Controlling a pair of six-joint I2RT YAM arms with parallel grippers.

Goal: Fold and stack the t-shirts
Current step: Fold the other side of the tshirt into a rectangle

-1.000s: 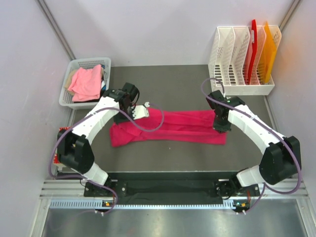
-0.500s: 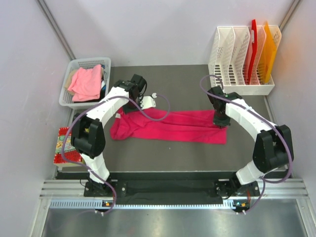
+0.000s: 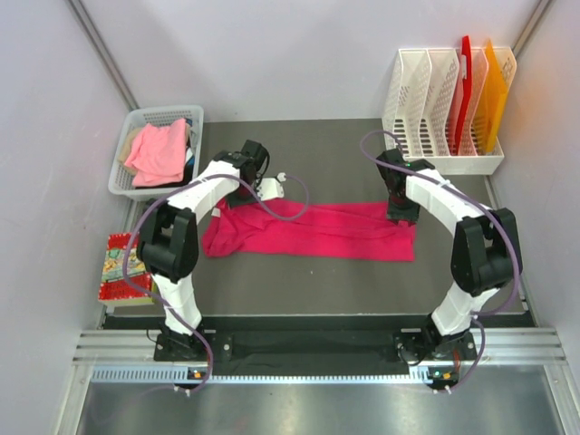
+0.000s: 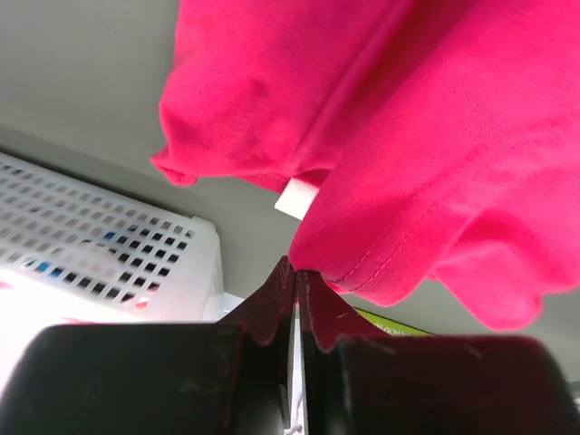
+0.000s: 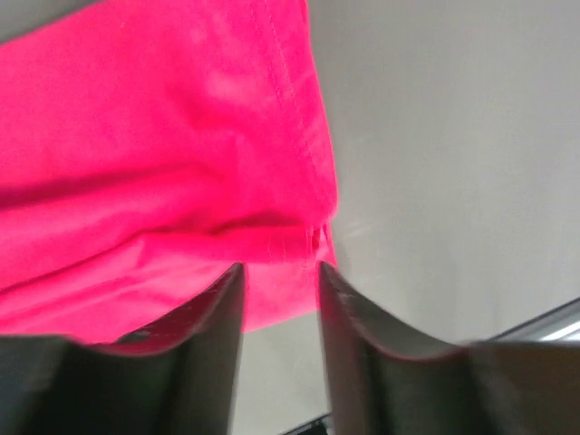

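Grey matting covers the table (image 3: 308,145), walled by pale lilac panels. At ten o'clock stands a white basket (image 3: 122,177) holding the salmon-pink t-shirt (image 3: 159,152), crumpled on top of other cloth that I cannot make out. Just beside it, the left gripper (image 4: 293,272) has its jaws pressed together at the hem of the magenta t-shirt (image 3: 317,234) and seems to nip that edge near the garment's ten o'clock corner. This shirt lies across the middle of the mat as a long narrow band running from nine to three o'clock, bunched at its left end and flatter toward the right. At the three o'clock end the right gripper (image 5: 279,272) stands with its jaws parted and grips nothing; the shirt's corner lies on the mat beneath the gap. At two o'clock a white file rack (image 3: 444,166) holds a red board (image 3: 465,82) and an orange board (image 3: 494,86). The task looks early: one shirt seems folded lengthwise only, with the crosswise folds left, and the salmon one is not yet out of the basket, so no stack exists.
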